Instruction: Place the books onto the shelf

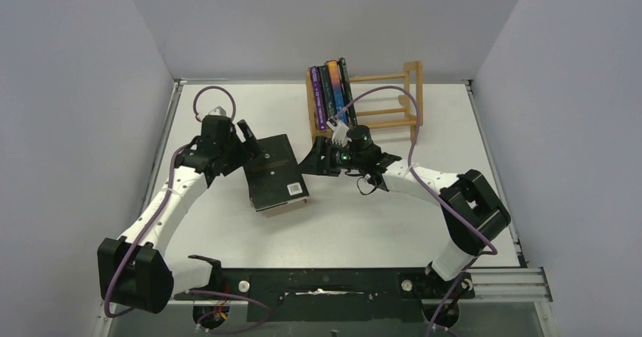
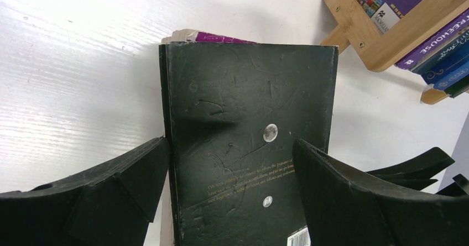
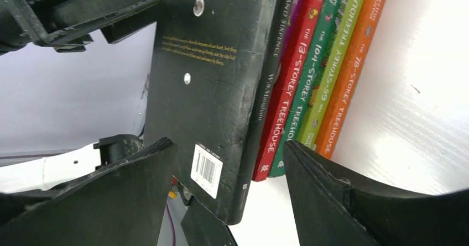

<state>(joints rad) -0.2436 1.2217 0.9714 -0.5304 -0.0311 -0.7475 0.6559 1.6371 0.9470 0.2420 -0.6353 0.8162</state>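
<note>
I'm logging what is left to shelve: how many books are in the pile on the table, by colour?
Black paperback book on top: 1
Purple-spined book: 1
Red-spined book: 1
Dark green-spined book: 1
Lime green-spined book: 1
Orange-spined book: 1
Total: 6

Light is even and soft from above; the top view is sharp, with faint shadows under the arms (image 1: 174,201) on the table (image 1: 341,231). Both wrist views show glare on that white top — strongest right of the books (image 3: 326,63). The close fingers (image 2: 83,202) look soft-edged and dark.
</note>
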